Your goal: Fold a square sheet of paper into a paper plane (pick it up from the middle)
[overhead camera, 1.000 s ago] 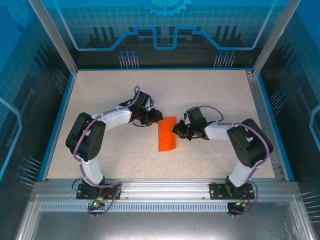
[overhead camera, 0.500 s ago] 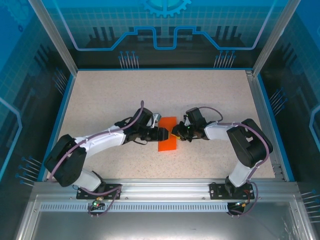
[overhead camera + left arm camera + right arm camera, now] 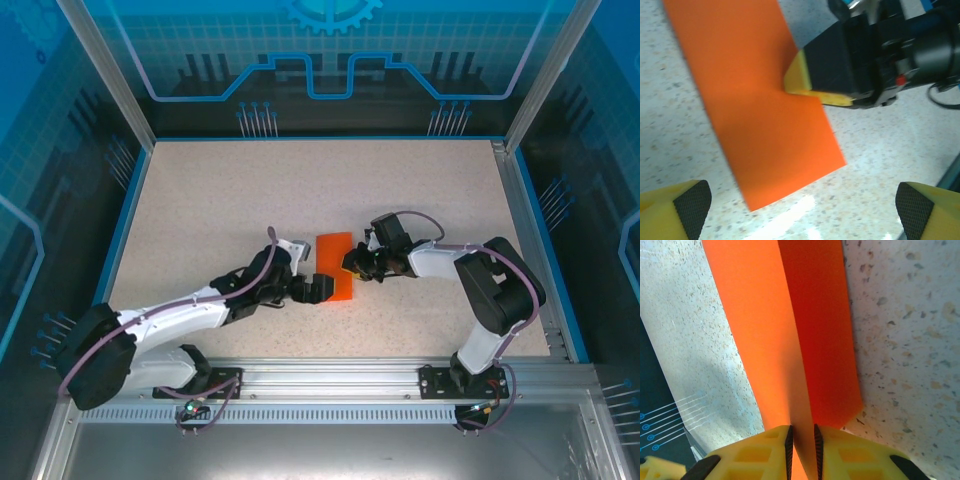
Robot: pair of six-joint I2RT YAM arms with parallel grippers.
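The square sheet of paper [image 3: 335, 262] is bright orange and lies mid-table, doubled over into a narrow rectangle. My right gripper [image 3: 350, 265] is at the paper's right edge, shut on a raised layer of it. The right wrist view shows that layer of paper [image 3: 790, 315] running up between the yellow pads [image 3: 765, 450] of the right gripper [image 3: 802, 440]. My left gripper [image 3: 318, 288] hovers over the near left part of the sheet, open wide. In the left wrist view the paper [image 3: 765, 100] lies well ahead of the left gripper [image 3: 802, 215], with nothing between its fingertips [image 3: 690, 210].
The speckled tabletop [image 3: 220, 190] has bare room all round the sheet. A blue rim [image 3: 120, 230] and a framed enclosure bound it. The right arm's black wrist and yellow fingertip [image 3: 802, 80] sit on the paper's right edge in the left wrist view.
My left arm has swung from the paper's far left down to its near left side, stretching out low, and its gripper has opened wide. The right gripper has stayed on the paper's edge.
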